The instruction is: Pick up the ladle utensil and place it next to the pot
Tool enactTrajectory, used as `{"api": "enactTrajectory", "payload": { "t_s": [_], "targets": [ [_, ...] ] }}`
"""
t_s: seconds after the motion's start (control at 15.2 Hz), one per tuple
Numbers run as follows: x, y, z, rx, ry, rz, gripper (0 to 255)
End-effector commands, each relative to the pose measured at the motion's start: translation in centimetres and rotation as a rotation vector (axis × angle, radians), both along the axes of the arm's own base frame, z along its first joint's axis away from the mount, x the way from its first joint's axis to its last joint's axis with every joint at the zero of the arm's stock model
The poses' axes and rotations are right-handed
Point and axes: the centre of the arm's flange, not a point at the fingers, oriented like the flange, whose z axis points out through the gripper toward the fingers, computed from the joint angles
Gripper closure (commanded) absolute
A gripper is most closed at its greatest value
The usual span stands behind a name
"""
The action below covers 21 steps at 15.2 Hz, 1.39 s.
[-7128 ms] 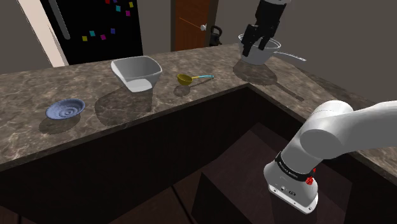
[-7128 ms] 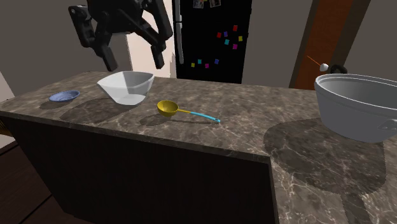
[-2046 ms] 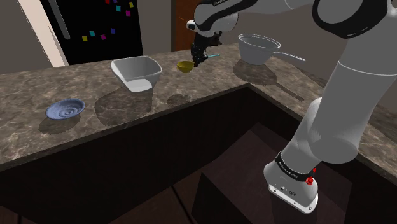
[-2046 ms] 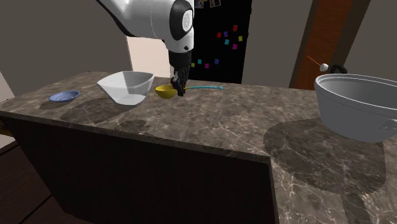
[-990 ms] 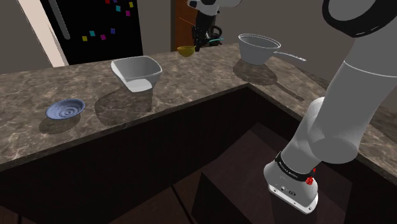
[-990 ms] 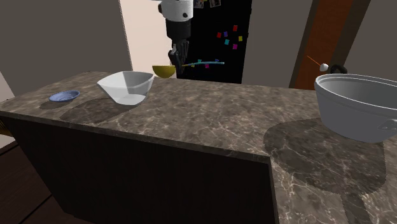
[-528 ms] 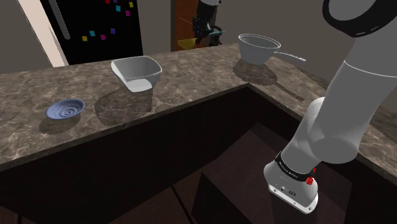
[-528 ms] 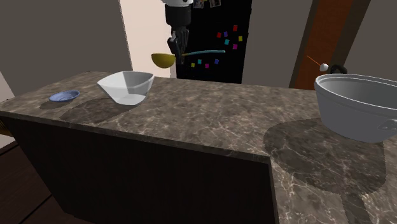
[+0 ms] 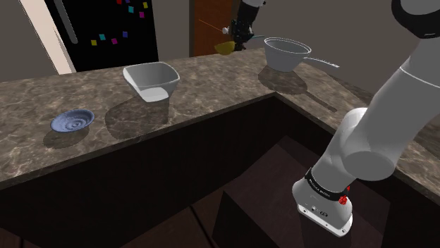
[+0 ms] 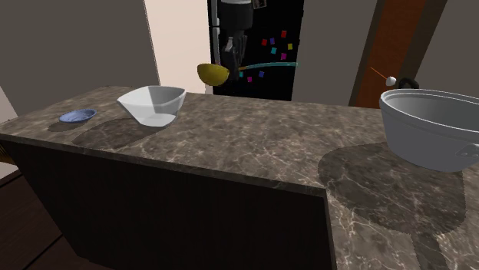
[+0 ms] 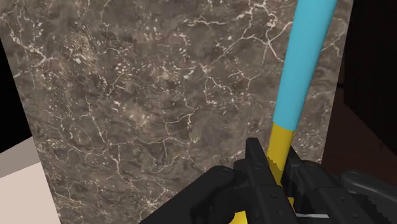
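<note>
Ladle point(image 10: 213, 74) hangs clasped at its yellow neck in the claw point(image 10: 232, 61), high above the surface point(image 10: 253, 142), its blue handle roughly level and pointing toward the pot point(image 10: 430, 126), which stands well apart at the second exterior view's right, so the carry likely runs along that axis.

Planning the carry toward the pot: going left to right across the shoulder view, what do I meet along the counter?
small blue dish → white bowl → yellow ladle, up in the air above the counter → pot
</note>
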Motion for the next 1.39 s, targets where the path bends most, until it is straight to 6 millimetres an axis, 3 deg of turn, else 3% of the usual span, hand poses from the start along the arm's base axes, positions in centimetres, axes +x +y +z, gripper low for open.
{"api": "enactTrajectory", "payload": {
  "t_s": [0.0, 1.32],
  "targets": [
    [-2.0, -1.9, 0.3, 0.0, 0.0, 0.001, 255],
    [-20.1, -21.1, 0.3, 0.0, 0.0, 0.001, 255]
  ]
}}
